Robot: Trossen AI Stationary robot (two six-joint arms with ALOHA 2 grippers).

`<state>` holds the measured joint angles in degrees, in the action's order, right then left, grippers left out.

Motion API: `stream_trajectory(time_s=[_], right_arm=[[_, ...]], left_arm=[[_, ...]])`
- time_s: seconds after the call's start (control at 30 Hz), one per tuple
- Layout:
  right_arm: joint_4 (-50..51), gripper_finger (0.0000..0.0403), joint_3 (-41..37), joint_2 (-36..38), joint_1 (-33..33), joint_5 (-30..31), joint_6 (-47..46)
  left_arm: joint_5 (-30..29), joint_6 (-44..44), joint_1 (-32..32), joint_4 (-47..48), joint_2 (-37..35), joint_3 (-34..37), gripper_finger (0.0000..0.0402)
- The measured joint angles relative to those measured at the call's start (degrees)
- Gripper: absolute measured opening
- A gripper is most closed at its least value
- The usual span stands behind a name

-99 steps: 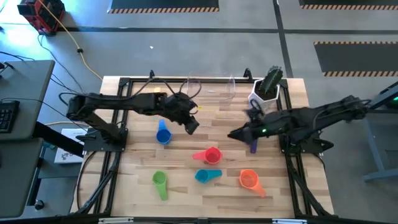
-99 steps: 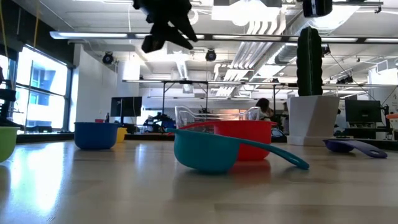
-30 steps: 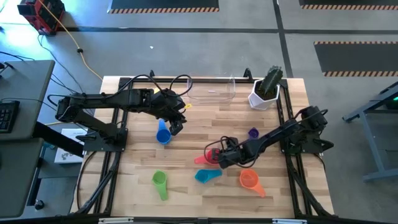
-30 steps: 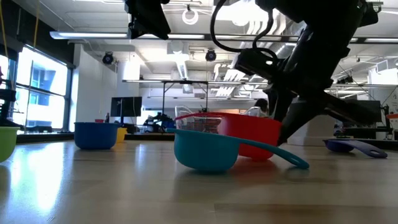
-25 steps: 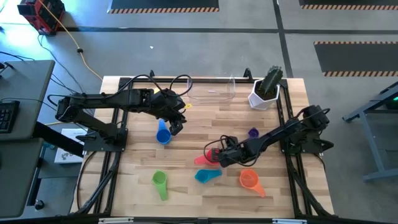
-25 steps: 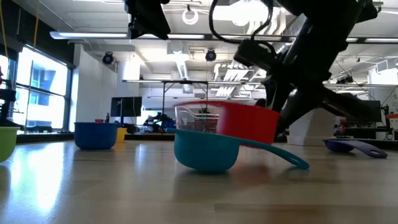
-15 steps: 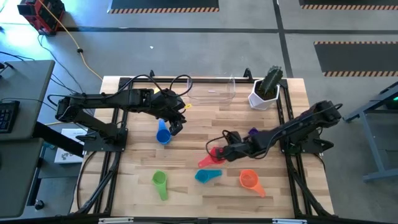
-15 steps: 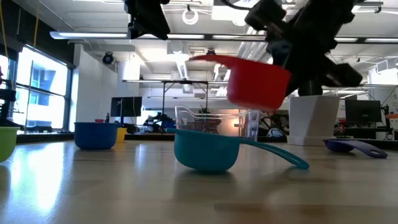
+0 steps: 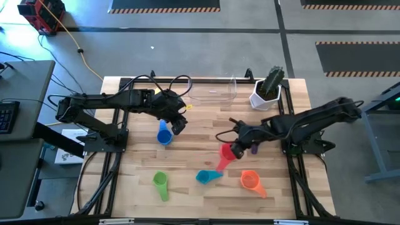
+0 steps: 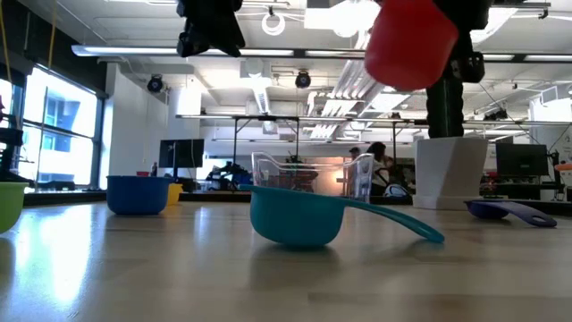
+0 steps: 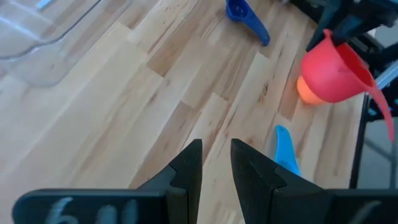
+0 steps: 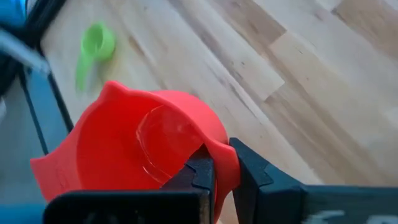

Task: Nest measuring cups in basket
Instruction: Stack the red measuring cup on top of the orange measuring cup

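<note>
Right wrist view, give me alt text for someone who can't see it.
The right gripper is shut on the rim of a red measuring cup, held above the wooden table. A green measuring cup lies farther off on the table.

Left wrist camera. The left gripper (image 11: 216, 163) has two dark fingers (image 11: 188, 168) set slightly apart above the pale wooden plank tabletop (image 11: 124, 106), holding nothing. A red plastic measuring cup (image 11: 333, 70) hangs clear of the tabletop, tilted, partly covering an orange cup (image 11: 305, 91). Near the red cup lie a teal cup handle (image 11: 285, 150) and a dark blue-purple cup (image 11: 245, 17). Well apart from it shows a clear plastic bin corner (image 11: 40, 43).
</note>
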<state>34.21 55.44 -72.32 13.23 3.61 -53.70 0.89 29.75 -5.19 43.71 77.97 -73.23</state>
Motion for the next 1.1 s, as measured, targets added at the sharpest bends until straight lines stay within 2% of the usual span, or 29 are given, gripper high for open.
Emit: stream_trajectory(time_s=[0.27,0.53,0.9,1.1], right_arm=[[3.6,0.0018,0.0,1.8,-0.7,-7.4,19.3],[5.4,0.0018,0.0,1.9,2.4,-14.2,36.4],[6.5,0.0018,0.0,1.8,9.3,-12.2,43.7],[6.5,0.0018,0.0,1.4,12.4,-9.6,46.3]], left_arm=[[0.0,8.0,0.0,-0.1,0.0,0.0,0.0076],[0.0,13.0,0.0,-0.2,0.0,0.0,0.0076],[-0.2,16.7,0.0,-0.2,0.0,0.0,0.0076],[-2.7,17.4,0.0,-0.2,0.0,0.0,0.0076]])
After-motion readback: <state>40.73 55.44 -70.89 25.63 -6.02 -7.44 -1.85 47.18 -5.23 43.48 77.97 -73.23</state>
